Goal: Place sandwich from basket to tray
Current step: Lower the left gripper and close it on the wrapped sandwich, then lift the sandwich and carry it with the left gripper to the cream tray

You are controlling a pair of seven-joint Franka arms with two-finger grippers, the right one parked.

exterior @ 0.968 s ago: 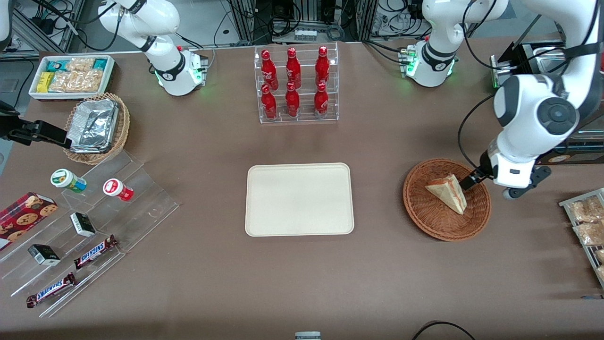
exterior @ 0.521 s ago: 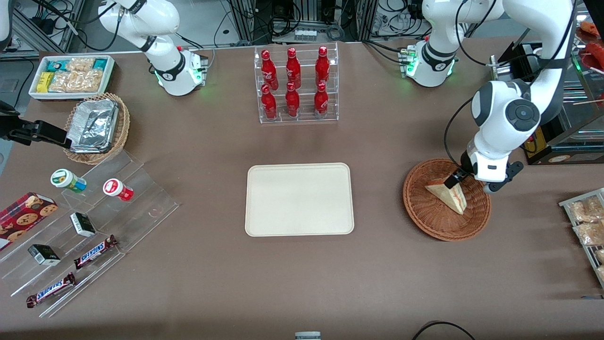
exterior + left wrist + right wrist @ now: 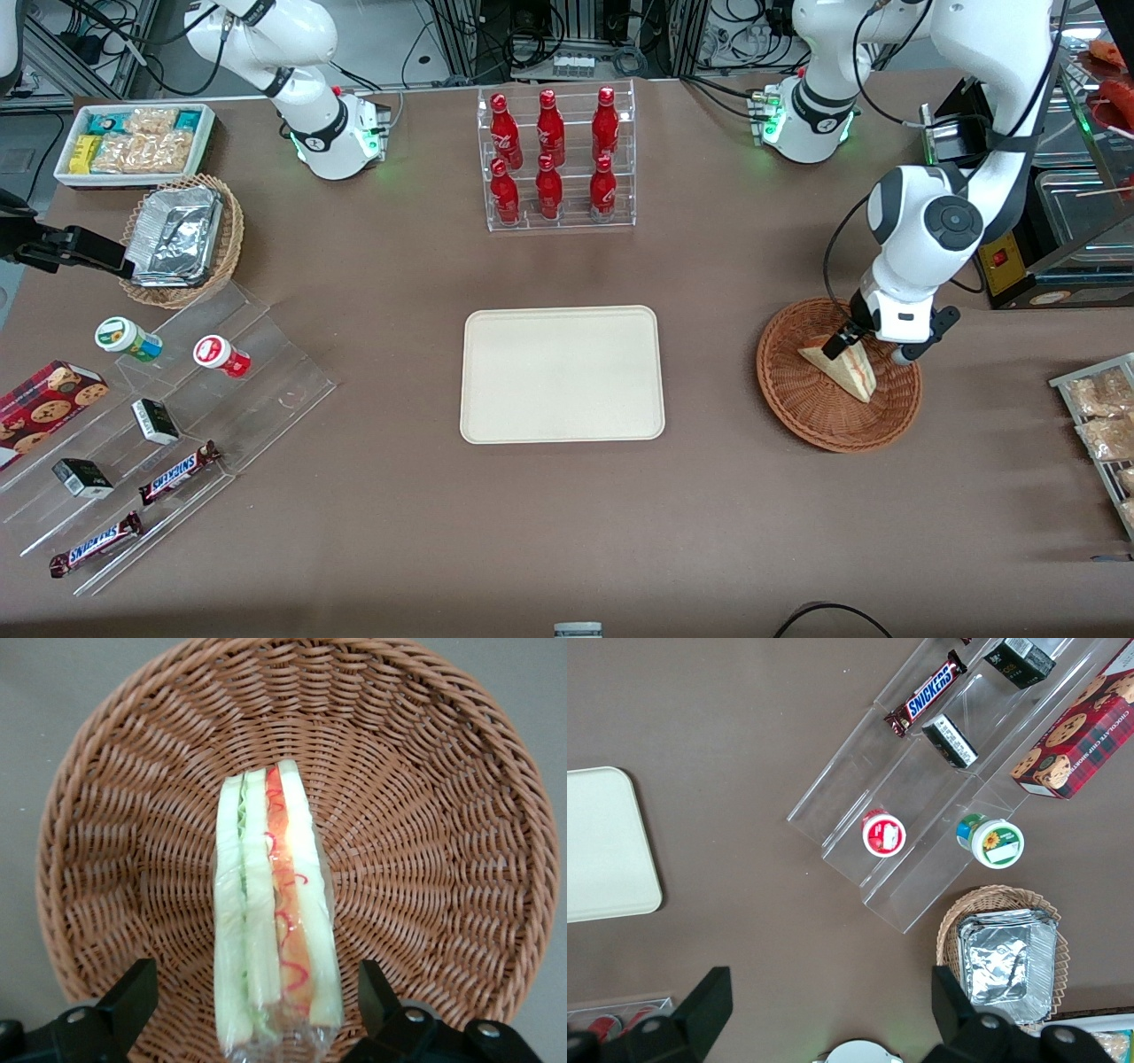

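At the front view's right, we see the gripper (image 3: 842, 342) spread wide, straddling but not clasping the sandwich (image 3: 843, 369) in the basket (image 3: 797, 408); the tray (image 3: 562, 373) lies mid-counter, well apart.

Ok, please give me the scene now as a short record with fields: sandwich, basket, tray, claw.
sandwich: wrapped wedge standing on edge in the basket, not lifted
basket: round reddish-brown wicker, toward the working arm's end of the table
tray: cream, rectangular, mid-table, nothing on it
claw: left arm's, low over the basket, open, one finger on each side of the sandwich, not touching it
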